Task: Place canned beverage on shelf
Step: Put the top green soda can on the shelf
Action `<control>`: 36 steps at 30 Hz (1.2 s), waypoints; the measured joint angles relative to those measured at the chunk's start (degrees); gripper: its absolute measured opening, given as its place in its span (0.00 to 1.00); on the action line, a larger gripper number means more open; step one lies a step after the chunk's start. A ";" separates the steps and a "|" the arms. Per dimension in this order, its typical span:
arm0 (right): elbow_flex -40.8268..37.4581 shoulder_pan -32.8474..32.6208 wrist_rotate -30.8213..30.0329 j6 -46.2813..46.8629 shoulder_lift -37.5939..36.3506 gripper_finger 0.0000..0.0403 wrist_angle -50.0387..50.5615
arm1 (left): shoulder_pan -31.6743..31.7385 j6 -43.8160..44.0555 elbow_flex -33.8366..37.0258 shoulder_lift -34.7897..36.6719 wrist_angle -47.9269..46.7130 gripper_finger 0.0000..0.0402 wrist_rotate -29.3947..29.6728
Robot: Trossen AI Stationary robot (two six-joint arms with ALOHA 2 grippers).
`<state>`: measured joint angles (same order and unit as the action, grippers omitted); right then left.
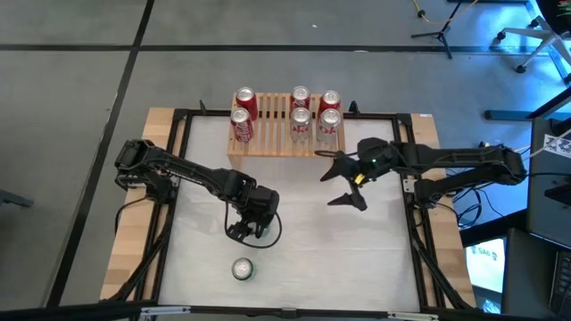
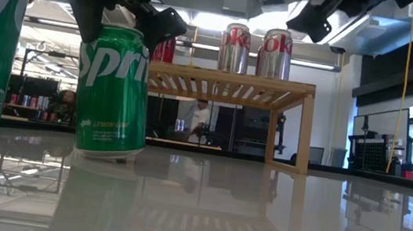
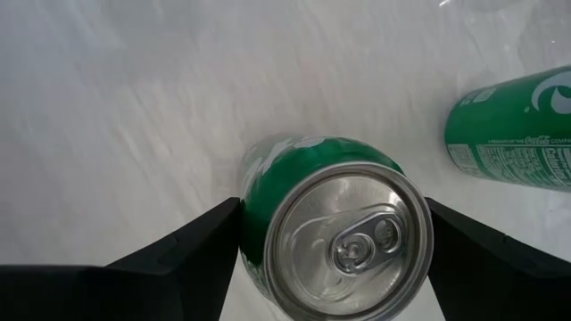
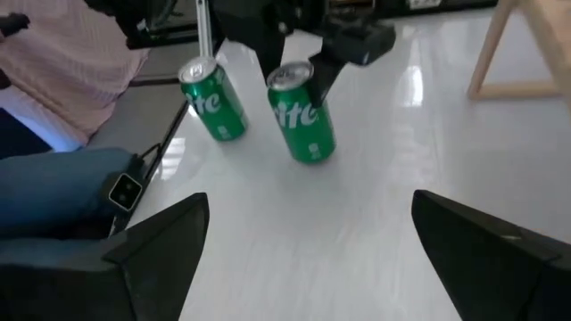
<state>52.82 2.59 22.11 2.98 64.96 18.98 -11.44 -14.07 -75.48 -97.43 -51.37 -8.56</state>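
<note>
A green Sprite can (image 2: pixel 113 92) stands upright on the white table, near the middle left. My left gripper (image 1: pixel 252 225) is over it and shut on it. The can also shows in the left wrist view (image 3: pixel 335 223) and the right wrist view (image 4: pixel 303 114). A second Sprite can (image 1: pixel 242 268) stands free on its base nearer the table's near edge. The light-wood slatted shelf (image 1: pixel 272 143) stands at the far edge with four red and two silver cans on top. My right gripper (image 1: pixel 343 183) is open and empty, right of centre, above the table. My left gripper pinches the Sprite can between its two fingers (image 3: pixel 214 234), on opposite sides of the upper wall (image 3: pixel 248 192) just below the rim. The fingers come from above, pointing down. The can is upright and its base looks to be on the table.
The table is ringed by a black frame (image 1: pixel 178 120). The shelf's front left part (image 1: pixel 268 129) has a gap between the red and silver cans. A seated person (image 4: pixel 53 134) in a pink top and jeans shows beyond the table's near side.
</note>
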 joint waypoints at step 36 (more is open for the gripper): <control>0.00 0.00 0.04 -0.04 1.84 0.96 -0.03 | 0.01 1.96 0.14 -0.14 -0.29 0.84 1.52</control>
<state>52.82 2.59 22.15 2.94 66.81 18.95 -11.43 -12.11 -75.35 -97.57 -51.66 -7.04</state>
